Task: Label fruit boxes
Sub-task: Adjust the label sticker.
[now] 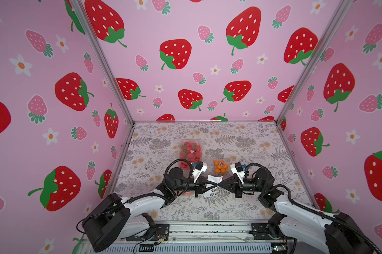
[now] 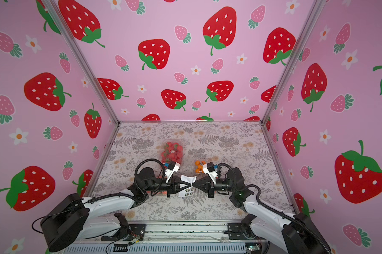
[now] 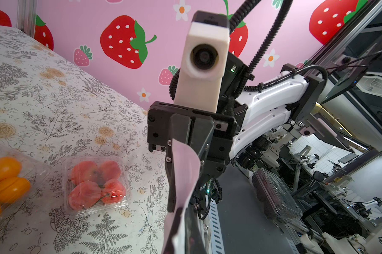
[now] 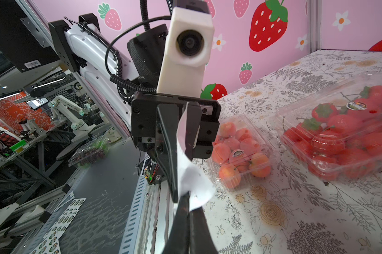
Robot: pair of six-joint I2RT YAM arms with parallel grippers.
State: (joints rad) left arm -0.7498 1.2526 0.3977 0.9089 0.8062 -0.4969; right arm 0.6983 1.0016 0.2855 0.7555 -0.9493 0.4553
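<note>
Pink strawberry-print walls (image 1: 185, 28) enclose a table under a grey floral cloth (image 1: 251, 140). In both top views the strawberry punnet (image 1: 190, 150) (image 2: 172, 150) lies lid up, left of centre and about mid-depth. Its long axis appears to run from the near edge toward the back wall, and a round label (image 1: 192, 151) sits on the lid. The orange punnet (image 1: 220, 166) (image 2: 199, 166), nearly square, lies well apart to its right and slightly nearer. The right wrist view shows the large peach-pink punnet (image 4: 240, 151) just beside the strawberry punnet (image 4: 344, 132), not touching it. It is closed, with a label on the lid, and its heading cannot be fixed. The left wrist view shows the small peach-pink punnet (image 3: 95, 184), closed and holding four fruits, near the orange punnet (image 3: 5, 182) with bare cloth between them. Both arms reach inward from the near corners with elbows out and wrists level. The left gripper (image 1: 215, 186) and right gripper (image 1: 221, 186) point straight at each other, tips almost meeting, and the wrist cameras face each other. Each has its jaws closed on the white sticker sheet (image 1: 214, 179) and pinches it at the waist above the cloth. The sheet's long axis runs front to back, with the printed stickers on the near end
</note>
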